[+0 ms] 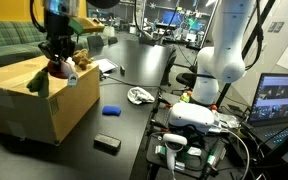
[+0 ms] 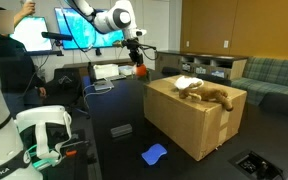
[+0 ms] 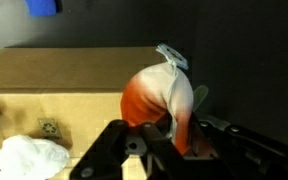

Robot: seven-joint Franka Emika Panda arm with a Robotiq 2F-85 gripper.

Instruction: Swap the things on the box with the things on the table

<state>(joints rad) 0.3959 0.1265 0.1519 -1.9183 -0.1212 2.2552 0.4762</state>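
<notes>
An orange-and-white plush toy [image 3: 164, 98] is clamped between the closed tool [image 3: 162, 138] fingers, above the edge of the cardboard box [image 3: 64, 75].

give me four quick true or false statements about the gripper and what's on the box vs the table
1. The gripper is shut on an orange and white object. True.
2. The blue object lies on top of the box. False: it lies on the black table.
3. A brown plush toy lies on the box. True.
4. The white crumpled thing is down on the table. False: it rests on the box top.
</notes>
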